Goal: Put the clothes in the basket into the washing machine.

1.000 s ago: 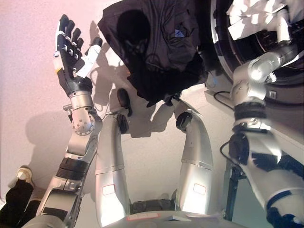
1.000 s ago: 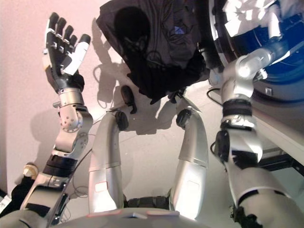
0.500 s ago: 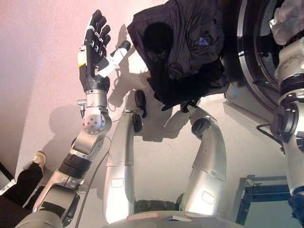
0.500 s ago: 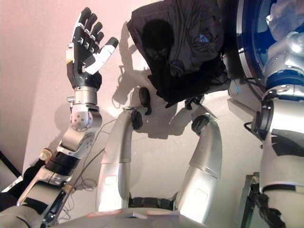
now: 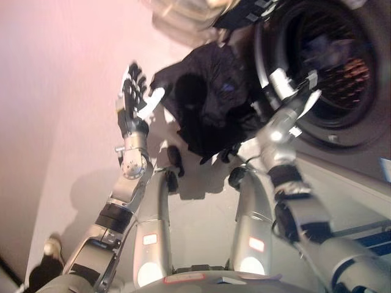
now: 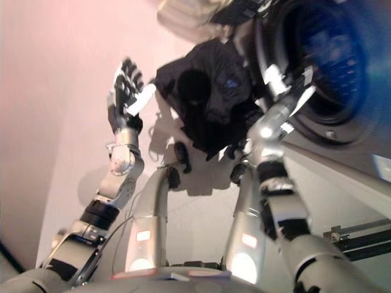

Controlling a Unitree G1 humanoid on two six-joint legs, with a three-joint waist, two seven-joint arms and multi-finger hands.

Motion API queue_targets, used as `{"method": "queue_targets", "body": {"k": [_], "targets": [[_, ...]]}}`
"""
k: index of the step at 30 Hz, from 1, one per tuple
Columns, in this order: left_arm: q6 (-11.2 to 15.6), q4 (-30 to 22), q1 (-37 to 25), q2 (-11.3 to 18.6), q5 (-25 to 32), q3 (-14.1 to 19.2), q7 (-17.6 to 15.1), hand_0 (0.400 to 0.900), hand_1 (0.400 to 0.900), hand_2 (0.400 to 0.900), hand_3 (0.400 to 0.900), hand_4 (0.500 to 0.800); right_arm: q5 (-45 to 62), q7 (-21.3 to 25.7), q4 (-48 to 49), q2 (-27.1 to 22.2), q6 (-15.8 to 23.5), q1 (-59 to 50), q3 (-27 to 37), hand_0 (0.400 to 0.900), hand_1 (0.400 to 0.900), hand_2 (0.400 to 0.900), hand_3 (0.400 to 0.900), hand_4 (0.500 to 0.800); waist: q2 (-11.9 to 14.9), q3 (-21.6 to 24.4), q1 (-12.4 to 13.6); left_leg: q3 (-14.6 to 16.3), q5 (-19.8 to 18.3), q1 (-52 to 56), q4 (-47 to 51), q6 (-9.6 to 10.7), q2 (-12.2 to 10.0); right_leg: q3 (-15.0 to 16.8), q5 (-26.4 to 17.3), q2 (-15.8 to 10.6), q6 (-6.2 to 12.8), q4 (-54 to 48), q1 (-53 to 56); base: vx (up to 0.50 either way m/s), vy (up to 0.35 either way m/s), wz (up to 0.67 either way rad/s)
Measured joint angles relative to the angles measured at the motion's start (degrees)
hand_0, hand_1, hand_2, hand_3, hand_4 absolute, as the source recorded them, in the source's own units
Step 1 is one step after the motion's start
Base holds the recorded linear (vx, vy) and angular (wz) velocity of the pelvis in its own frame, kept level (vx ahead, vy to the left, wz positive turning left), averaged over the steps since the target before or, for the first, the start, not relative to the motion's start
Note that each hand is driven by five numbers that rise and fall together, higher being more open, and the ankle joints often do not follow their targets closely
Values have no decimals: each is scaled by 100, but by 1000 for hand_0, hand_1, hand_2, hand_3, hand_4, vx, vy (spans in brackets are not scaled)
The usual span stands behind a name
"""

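Nearest the camera, at about seven o'clock, a person's shoe shows on the pale floor; the right eye view makes less of it. Up the left arm, around ten o'clock, the left hand is raised with its fingers straight and spread, palm open, white thumb tip out to the side, and it has hold of nothing. Just beside it toward twelve o'clock lies the dark clothing, a crumpled, soft heap of black fabric with a small blue patch, on the floor against the washing machine and not inside it. Whether a basket sits under the heap cannot be made out. At about one o'clock the right hand is up at the round rim of the machine's opening, white-covered fingers extended rather than curled, gripping nothing that can be seen, though it is blurred. Farthest, at two o'clock, the drum: the left eye view shows perforated metal with an orange glow and a dim shape inside; the right eye view shows the same tinted dark blue, without the glow.
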State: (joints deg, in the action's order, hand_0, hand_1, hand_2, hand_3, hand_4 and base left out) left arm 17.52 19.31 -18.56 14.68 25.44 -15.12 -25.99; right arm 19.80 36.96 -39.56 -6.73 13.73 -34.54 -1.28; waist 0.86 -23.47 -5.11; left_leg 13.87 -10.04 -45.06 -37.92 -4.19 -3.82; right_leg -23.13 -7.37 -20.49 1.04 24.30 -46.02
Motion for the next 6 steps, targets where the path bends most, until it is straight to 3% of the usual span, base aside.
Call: {"method": "queue_targets", "body": {"k": [2,4,6], "targets": [[-7,528,320,-226,117,33,224,900,900,900,900,800,-313,-321,18,78,-83,859,-281,900,900,900,900,800,79,16,-98,107,-74,867,326,14,-5,-62,69,133,190,-529,873,207,44,-20],[-121,1202,622,-387,220,170,580,900,900,900,900,800,-679,-743,-99,26,-269,1504,-423,900,900,900,900,800,124,39,-187,196,-39,1704,826,88,-47,-292,298,177,589,-861,1658,192,21,-16],[-238,1902,831,-485,278,444,814,900,900,900,900,800,-885,-1045,-469,50,-427,1866,-422,900,900,900,900,800,351,215,-195,304,33,2283,1206,187,-29,-292,301,261,638,-1093,2101,161,-5,-11]]}}
